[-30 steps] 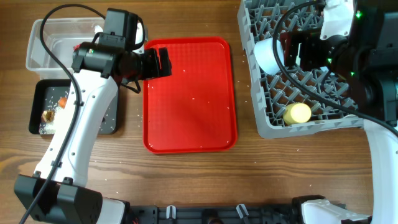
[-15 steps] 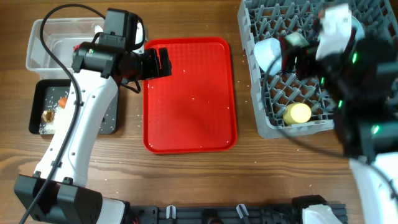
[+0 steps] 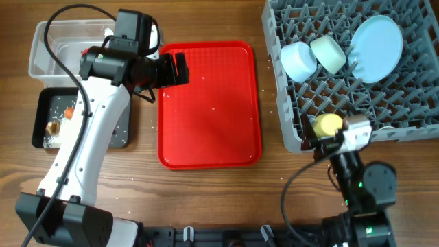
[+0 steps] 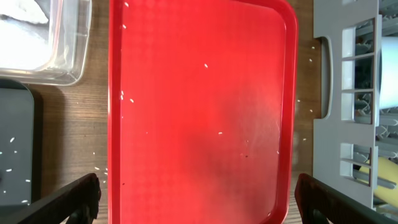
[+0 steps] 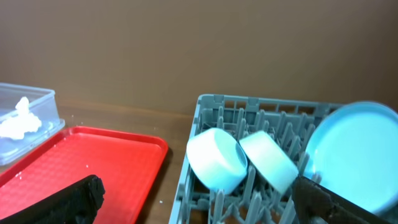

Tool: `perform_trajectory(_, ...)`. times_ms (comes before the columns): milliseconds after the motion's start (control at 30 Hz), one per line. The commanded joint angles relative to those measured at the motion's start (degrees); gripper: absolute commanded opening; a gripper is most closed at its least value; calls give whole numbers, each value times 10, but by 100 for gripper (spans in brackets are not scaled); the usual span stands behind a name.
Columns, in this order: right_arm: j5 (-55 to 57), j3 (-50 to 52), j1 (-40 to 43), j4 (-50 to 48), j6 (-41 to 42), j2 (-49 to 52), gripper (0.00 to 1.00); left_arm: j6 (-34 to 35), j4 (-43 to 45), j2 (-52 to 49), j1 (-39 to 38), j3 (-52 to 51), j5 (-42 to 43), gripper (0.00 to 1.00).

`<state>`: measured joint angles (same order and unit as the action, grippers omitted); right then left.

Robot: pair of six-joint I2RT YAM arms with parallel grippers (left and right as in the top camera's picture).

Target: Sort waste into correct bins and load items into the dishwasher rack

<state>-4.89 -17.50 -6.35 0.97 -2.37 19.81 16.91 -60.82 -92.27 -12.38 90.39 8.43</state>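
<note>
Overhead, the grey dishwasher rack [image 3: 295,140] fills the tabletop's [image 3: 206,195] 2 o'clock corner. It holds the pale blue bowl [image 3: 298,60] on its side, with the mint-green bowl [image 3: 328,53] touching it at 3 o'clock. The pale blue plate [image 3: 376,48] leans on edge just beyond, and the small yellow cup [image 3: 328,124] sits near the rack's 6 o'clock rim. The flat red serving tray [image 3: 209,103] lies at the centre, speckled with loose white rice grains [image 4: 206,65]. At 10 o'clock the clear plastic tub [image 3: 42,41] contains the crumpled white tissue [image 5: 18,118]. Directly at its 6 o'clock, the black tray [image 3: 40,103] holds the orange carrot [image 3: 68,112], the small brown food scrap [image 3: 53,127] and more rice. The left end effector [image 4: 196,186] hangs over the red tray's 10 o'clock corner, fingers spread wide and released, nothing between them. The right end effector [image 5: 196,186] hovers high at the rack's 6 o'clock side, likewise released and empty, looking toward the bowls.
</note>
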Motion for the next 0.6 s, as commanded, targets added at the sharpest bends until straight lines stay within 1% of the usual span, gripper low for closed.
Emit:
perform_trajectory(0,19,51,-2,-5,40,-74,100,5,2,-4,-3,4,3,100)
perform_trajectory(133,18,101,-8,-19,50,-115,100,5,2,-4,-3,4,3,100)
perform_trajectory(267,18,139,-44,-47,48,-133,100,5,2,-4,-3,4,3,100)
perform_trajectory(333,-3,154,-63,-63,6,-137,100,5,2,-4,-3,4,3,100)
perform_trajectory(400,-65,173,-75,-83,-88,-147,100,5,2,-4,-3,4,3,100)
perform_trajectory(467,-115,172,-76,-57,-155,-166,100,5,2,-4,-3,4,3,100)
perform_trajectory(533,-132,172,-76,-29,-186,-191,100,5,2,-4,-3,4,3,100)
perform_trajectory(567,-131,172,-76,-27,-185,-196,100,5,2,-4,-3,4,3,100)
